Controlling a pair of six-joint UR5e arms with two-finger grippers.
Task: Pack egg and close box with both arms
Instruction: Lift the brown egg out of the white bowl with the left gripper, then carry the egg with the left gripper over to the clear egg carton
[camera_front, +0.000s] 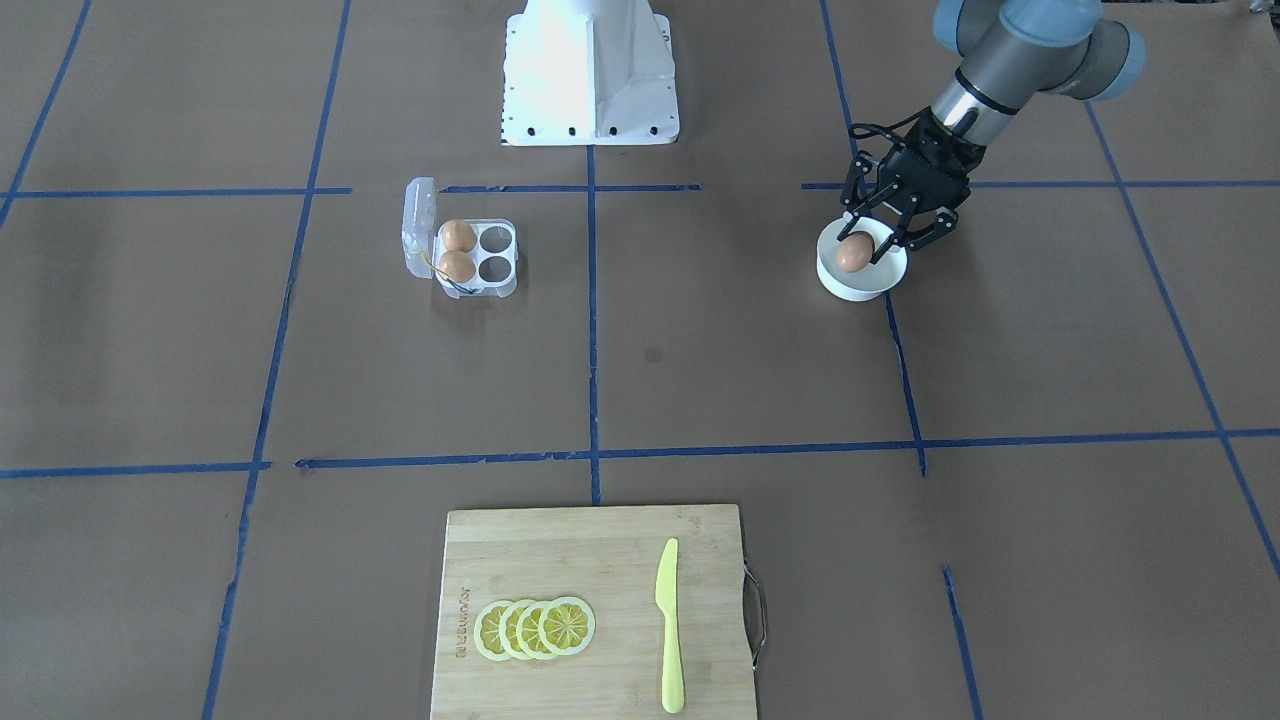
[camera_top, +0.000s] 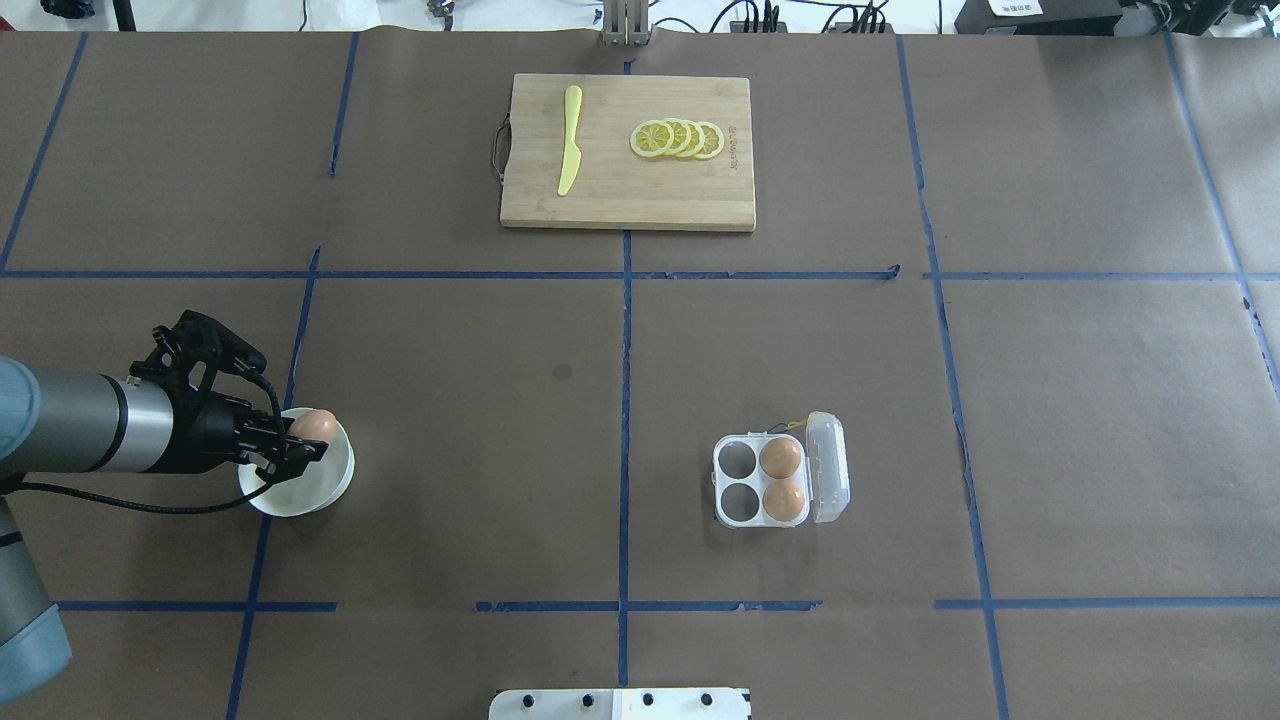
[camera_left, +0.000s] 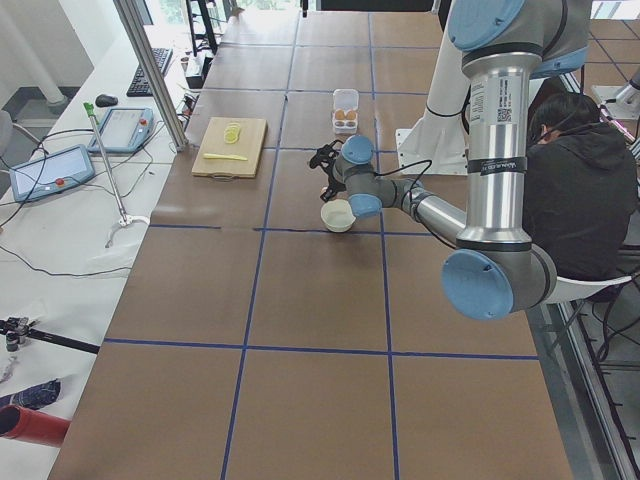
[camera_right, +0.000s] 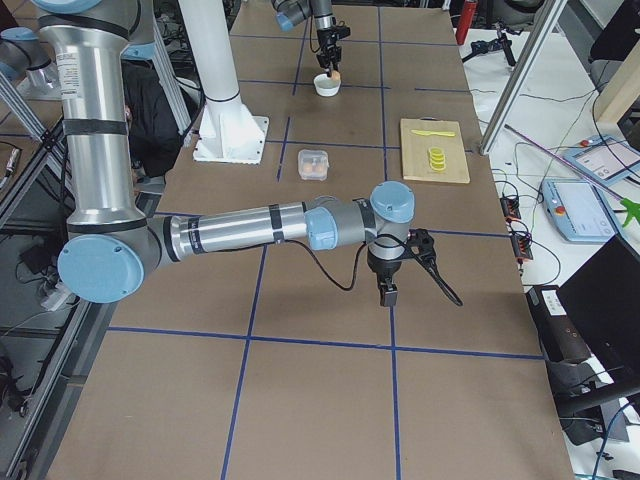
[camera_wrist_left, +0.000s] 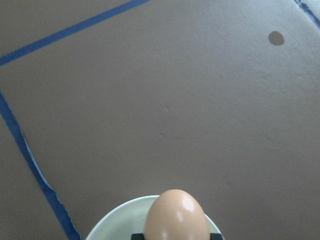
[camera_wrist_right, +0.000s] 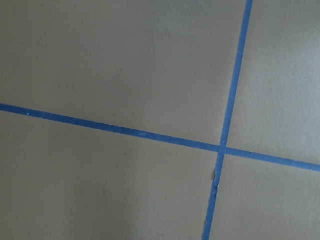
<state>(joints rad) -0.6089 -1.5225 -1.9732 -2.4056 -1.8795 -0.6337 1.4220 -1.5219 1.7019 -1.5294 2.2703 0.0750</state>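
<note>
The egg (camera_top: 314, 428) is light, smooth and brittle. Its rounded shell can slip sideways, so I judge it wants a gentle hold across its widest part, with only enough squeeze to stop it sliding. The left fingers (camera_top: 290, 447) are clamped on it. In the left wrist view it sits centred just ahead of a dark pad, and in the front-facing view black fingers flank it on both sides. It hangs over the white bowl (camera_top: 300, 490) above rim height, near the left end of the bench in the overhead view.

The box (camera_top: 765, 480) lies well apart to the right. Its lid (camera_top: 830, 467) is swung open on the right side, with two eggs in the right-hand cups and the two left-hand cups empty. Its thin clear plastic looks light and flexible, so I expect it to skid if pushed by one arm alone.

The right fingers (camera_right: 386, 293) show only in the side views, over the bench far from the box. I cannot tell whether they are apart or together.
</note>
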